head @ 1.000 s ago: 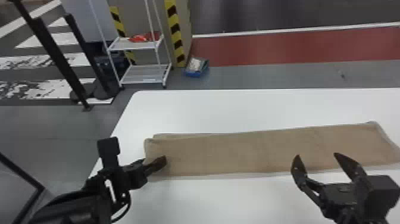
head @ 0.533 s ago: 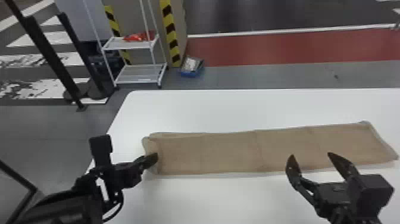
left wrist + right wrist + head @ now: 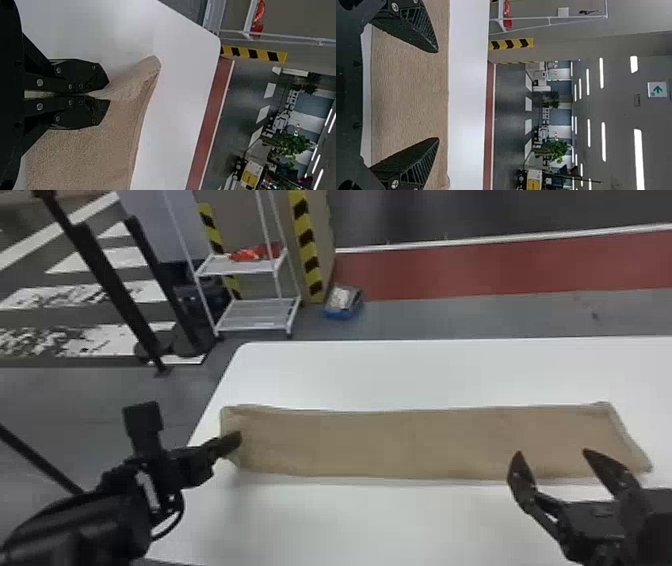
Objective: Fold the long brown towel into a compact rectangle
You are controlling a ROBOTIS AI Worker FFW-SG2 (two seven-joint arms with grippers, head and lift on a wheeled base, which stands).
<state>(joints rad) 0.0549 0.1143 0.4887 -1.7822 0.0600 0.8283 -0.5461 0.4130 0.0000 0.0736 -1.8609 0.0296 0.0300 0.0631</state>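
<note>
Beyond the white, round-cornered table (image 3: pixel 400 375), a white metal rack (image 3: pixel 257 315) stood on grey floor (image 3: pixel 475 317) near a dark red floor band (image 3: pixel 475 267). Long white ceiling lights (image 3: pixel 639 158) glowed.

left arm (image 3: pixel 75 525): in from head view's lower left corner, slanting up toward the centre.
left gripper (image 3: pixel 231 444): head view, left side; tips aimed right, slightly up.
left fingers (image 3: pixel 85 75): drawn together, narrow slit near their base.
right gripper (image 3: pixel 553 454): head view, lower right; tips aimed up and leftward.
right fingers (image 3: pixel 417 27): spread wide, tips well apart.
</note>
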